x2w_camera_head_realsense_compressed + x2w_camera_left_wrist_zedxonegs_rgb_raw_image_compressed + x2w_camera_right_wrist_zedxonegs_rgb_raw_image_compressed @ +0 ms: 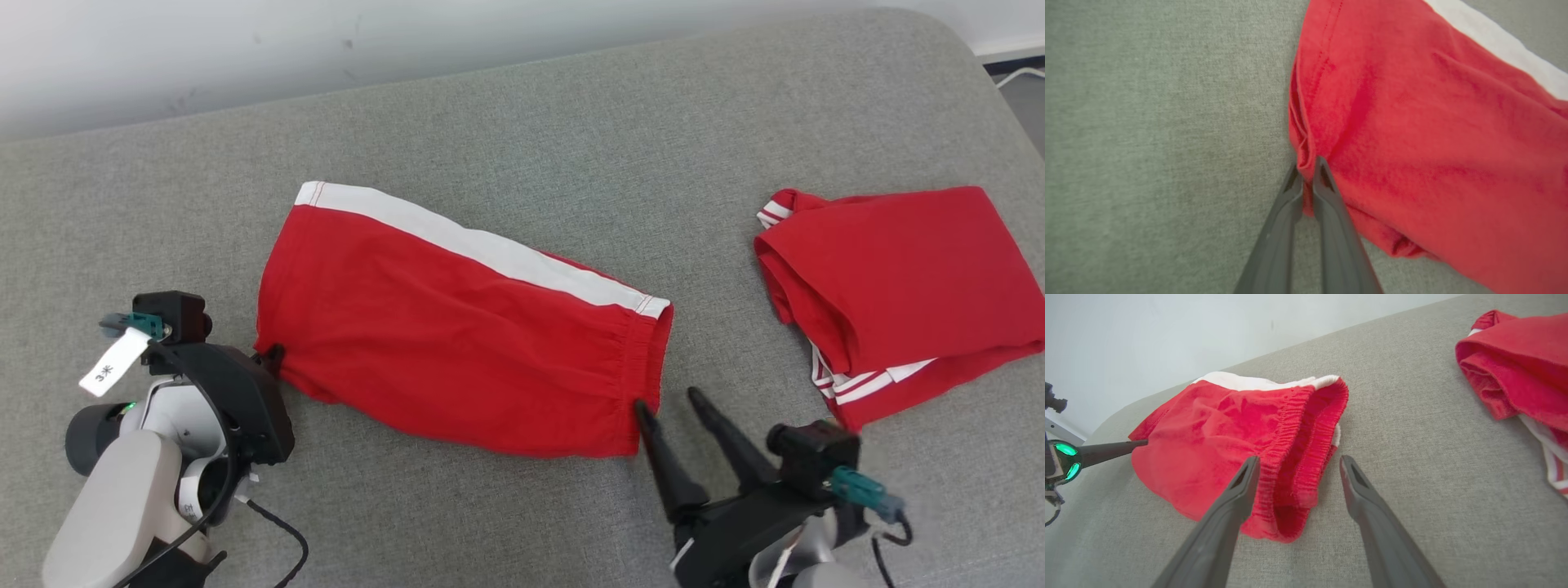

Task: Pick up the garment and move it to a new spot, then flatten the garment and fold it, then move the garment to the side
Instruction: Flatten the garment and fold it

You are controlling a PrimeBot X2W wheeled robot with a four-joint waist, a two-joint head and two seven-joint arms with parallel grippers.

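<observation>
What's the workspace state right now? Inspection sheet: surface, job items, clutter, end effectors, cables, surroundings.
Surface: grey woven cushion, flat, no spills or debris seen.
Job's things: red fabric shorts with a white side stripe, lying spread out mid-cushion, elastic waistband toward the right arm.
Clutter: folded red garment with white stripes, apart from the shorts, on the right side.
End effectors: left end effector shut on the shorts' hem corner; right end effector open at the waistband's near corner, not closed on it.
Cables: black cable looping by the left wrist; white cable beyond the cushion, far right.
Surroundings: pale wall behind the cushion.
</observation>
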